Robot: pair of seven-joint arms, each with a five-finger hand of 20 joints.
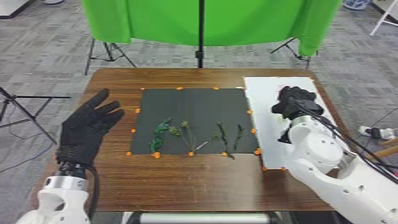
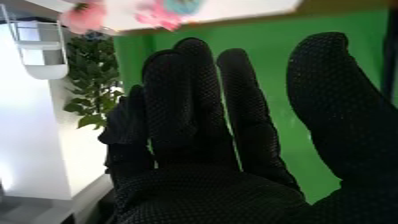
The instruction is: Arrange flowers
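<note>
Flowers [image 2: 158, 16] are sitting beyond the right hand [image 1: 296, 98], whose fingers are stretching apart over the white panel [image 1: 266, 92]; the left hand [image 1: 85, 129] is held open above the table.

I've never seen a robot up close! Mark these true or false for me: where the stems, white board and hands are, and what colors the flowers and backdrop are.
1. Green stems lie on the dark mat. True.
2. The robot's left hand is holding a stem. False: the left hand is open and empty, left of the mat.
3. The right hand is over the white board. True.
4. The white board is left of the dark mat. False: it is to the right.
5. The right wrist view includes pink flowers. True.
6. The backdrop cloth is red. False: the cloth is green.
</note>
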